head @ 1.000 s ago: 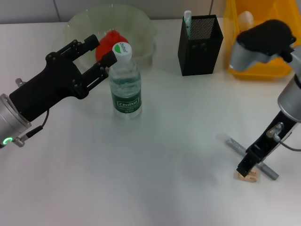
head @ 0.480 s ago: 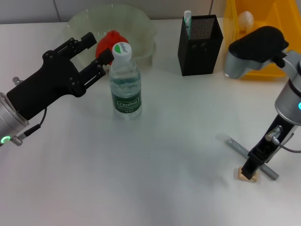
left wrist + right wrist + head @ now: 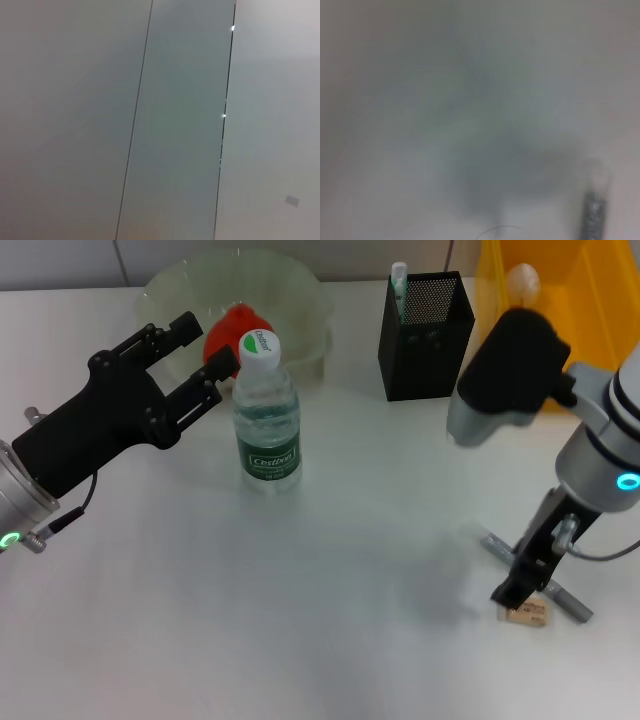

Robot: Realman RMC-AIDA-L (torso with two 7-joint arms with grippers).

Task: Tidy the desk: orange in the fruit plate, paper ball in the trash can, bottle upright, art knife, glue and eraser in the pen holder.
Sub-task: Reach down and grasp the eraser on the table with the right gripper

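- We see a plain white tabletop (image 3: 330, 540) with a grey wall strip along the far edge.
- Bottle (image 3: 266, 412) stands upright mid-left on the tabletop, white cap on.
- Left gripper (image 3: 197, 358) sits just left of the bottle cap, fingers (image 3: 172, 332) spread apart, holding nothing; we see one finger ending right at the cap, contact unclear.
- Orange (image 3: 232, 330) lies in the clear fruit plate (image 3: 300, 290) behind the bottle, partly hidden by the fingers and cap.
- Black mesh pen holder (image 3: 425, 335) stands far centre-right with a white and green stick poking out.
- Yellow trash can (image 3: 590, 300) is at far right, cut off by the frame edge; paper ball (image 3: 521, 280) is inside, partly behind the right arm.
- Right gripper (image 3: 513, 590) is low at near right, just above the eraser (image 3: 527, 613); we cannot tell its finger state.
- Grey art knife (image 3: 565, 602) lies beside the eraser, partly covered by the gripper.
- Left wrist view shows only wall panels; right wrist view is too blurred to read.
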